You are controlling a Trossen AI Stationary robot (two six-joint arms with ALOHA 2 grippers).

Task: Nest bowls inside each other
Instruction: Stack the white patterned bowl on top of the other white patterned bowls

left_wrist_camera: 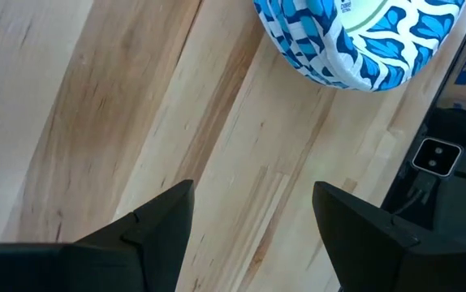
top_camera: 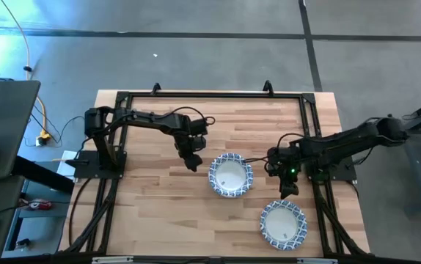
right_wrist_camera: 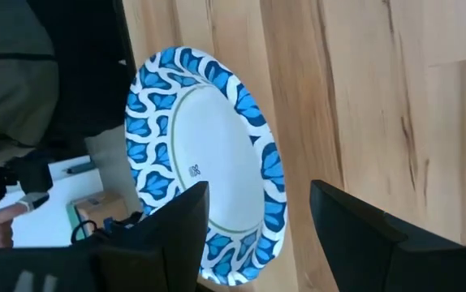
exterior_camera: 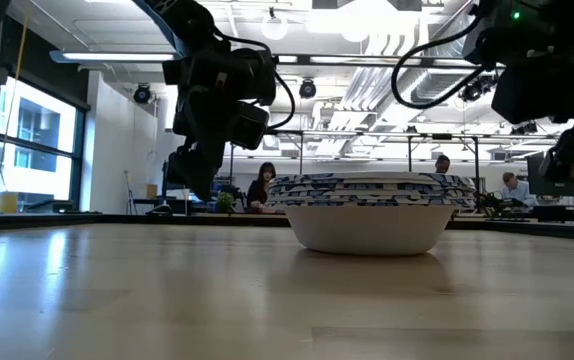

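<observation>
Nearest my overhead camera's lower edge sits 1 bowl (top_camera: 284,223) alone at the front right of the table (top_camera: 159,198), while a second bowl (top_camera: 231,174) rests mid-table; from table height its rim looks layered, but I cannot count how many are nested there. My left gripper (top_camera: 191,161) hangs just left of that middle bowl with jaws open and empty, arm reaching in from the left. My right gripper (top_camera: 290,186) hovers between both bowls, fingers spread, holding nothing.
</observation>
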